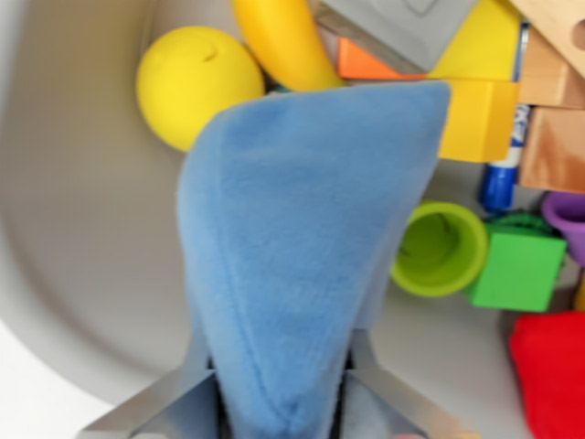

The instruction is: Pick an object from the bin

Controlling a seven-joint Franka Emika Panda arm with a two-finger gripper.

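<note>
A blue plush cloth (302, 247) fills the middle of the wrist view, hanging in a cone from my gripper (283, 393) at the bottom edge. The metal fingers (174, 393) press in on its narrow end from both sides, so the gripper is shut on it. Below it lies the pale grey bin (82, 229), whose curved wall runs down the wrist view's left. The cloth hides part of the bin's contents.
In the bin lie a yellow ball (192, 82), a yellow banana (283, 41), an orange block (366, 64), yellow block (480, 119), green cup (441, 249), green cube (518, 270), blue marker (501, 178), wooden blocks (553, 110), purple cup (569, 219) and red plush (551, 370).
</note>
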